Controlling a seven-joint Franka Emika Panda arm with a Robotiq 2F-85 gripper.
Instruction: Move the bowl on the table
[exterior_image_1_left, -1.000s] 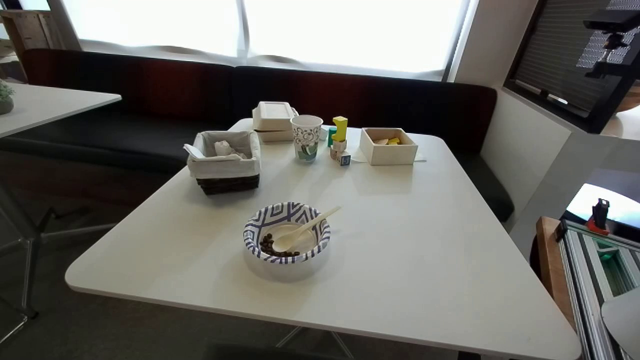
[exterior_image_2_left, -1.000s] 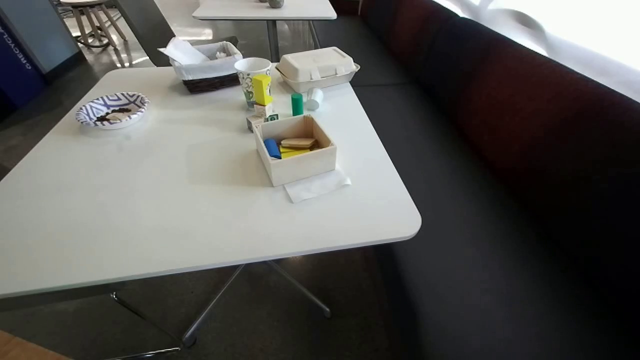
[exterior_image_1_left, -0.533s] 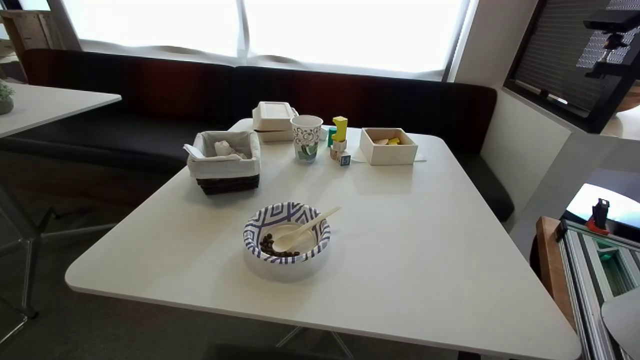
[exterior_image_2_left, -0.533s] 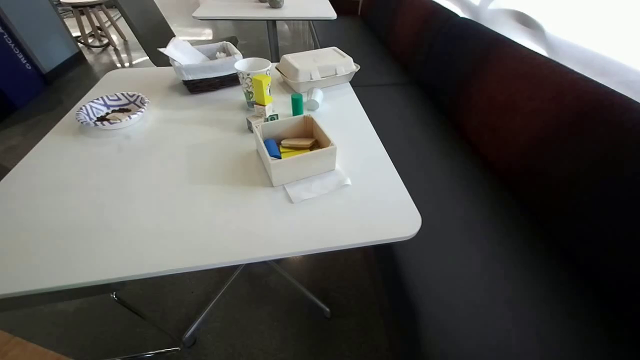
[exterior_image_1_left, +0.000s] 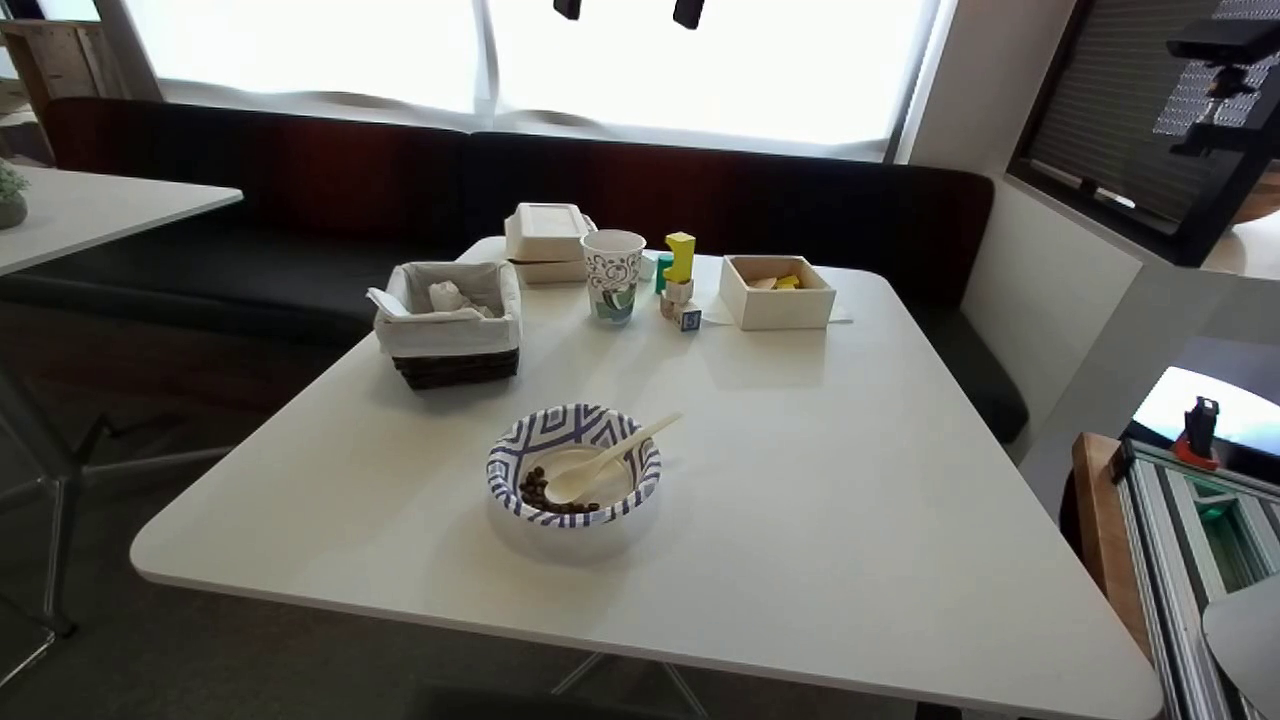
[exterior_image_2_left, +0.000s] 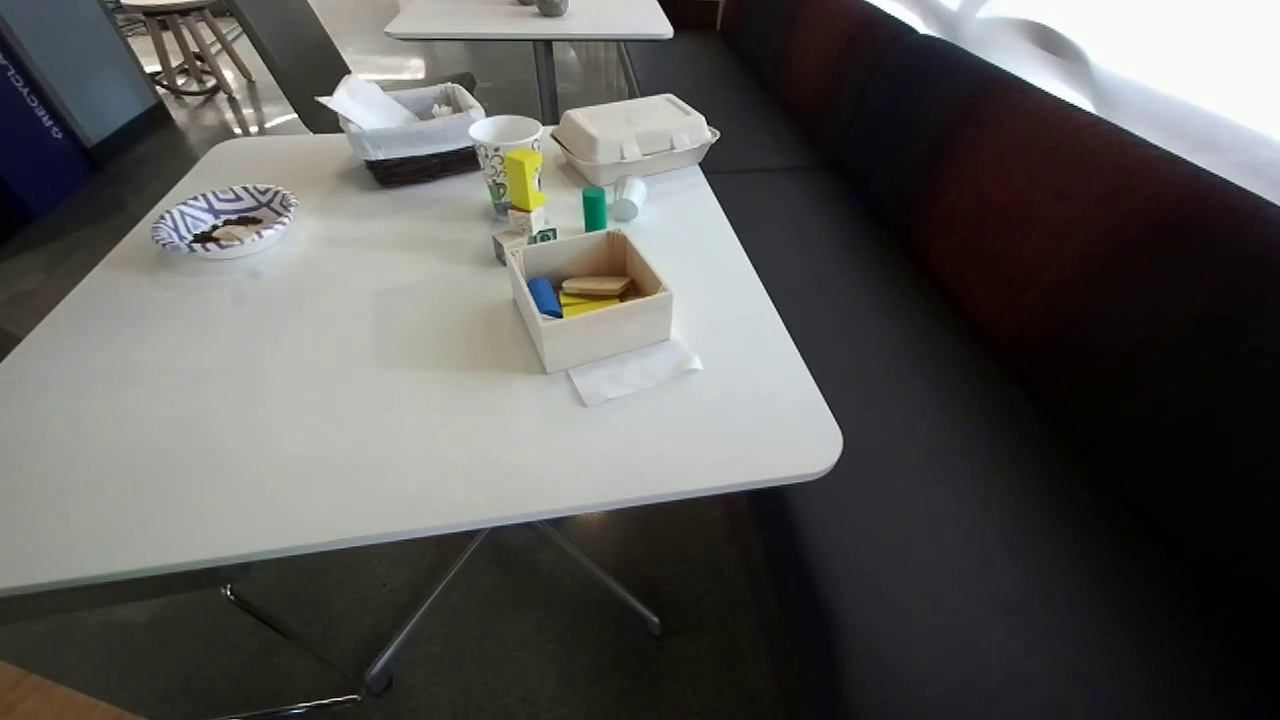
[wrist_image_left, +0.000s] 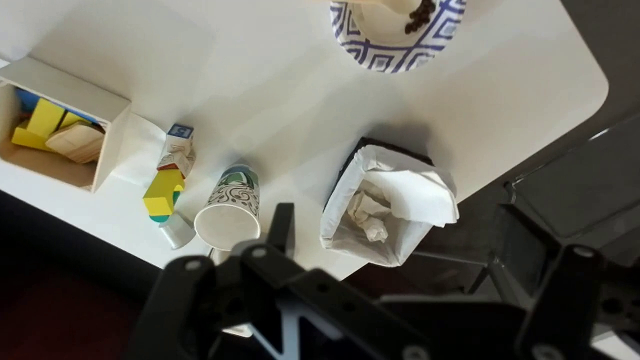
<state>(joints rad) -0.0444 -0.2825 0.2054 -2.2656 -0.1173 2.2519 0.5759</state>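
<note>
The squarish bowl (exterior_image_1_left: 458, 335) is set upright close to an edge of the table (exterior_image_1_left: 850, 480); the upper part of its dark sides is covered by a white liner (exterior_image_2_left: 432, 138), a white flap (wrist_image_left: 425, 197) is turned out over the rim, and crumpled pale paper (wrist_image_left: 369, 212) is held inside. In the wrist view the squarish bowl is seen past and between the fingers (wrist_image_left: 283, 225) of the gripper (exterior_image_1_left: 628, 11), which are spread wide apart; in an exterior view their dark tips are shown at the top border, well above the table. Near the squarish bowl, but apart from it, a round patterned bowl (exterior_image_1_left: 575, 425) is placed, in which a pale spoon (exterior_image_1_left: 615, 458) is rested with its handle laid across the rim, beside small dark pieces (exterior_image_1_left: 535, 490). On the opposite side of the squarish bowl, a pale clamshell container (exterior_image_2_left: 635, 135) and a paper cup (exterior_image_1_left: 612, 278) printed with swirls are stood. Just beside the paper cup, a yellow block (exterior_image_2_left: 524, 180) is stacked on small printed cubes (exterior_image_1_left: 687, 319), near which a green cylinder (exterior_image_2_left: 595, 208) and a small pale cylinder (exterior_image_2_left: 629, 198) are placed. Farther along, an open wooden box (exterior_image_2_left: 610, 340) is set partly over a white sheet (exterior_image_2_left: 640, 375); blue, yellow and wood-coloured pieces (exterior_image_2_left: 597, 287) are contained in it. Alongside the table a dark bench (exterior_image_2_left: 900, 400) is seen in both exterior views, and a smaller white table (exterior_image_1_left: 120, 205) is partly shown.
</note>
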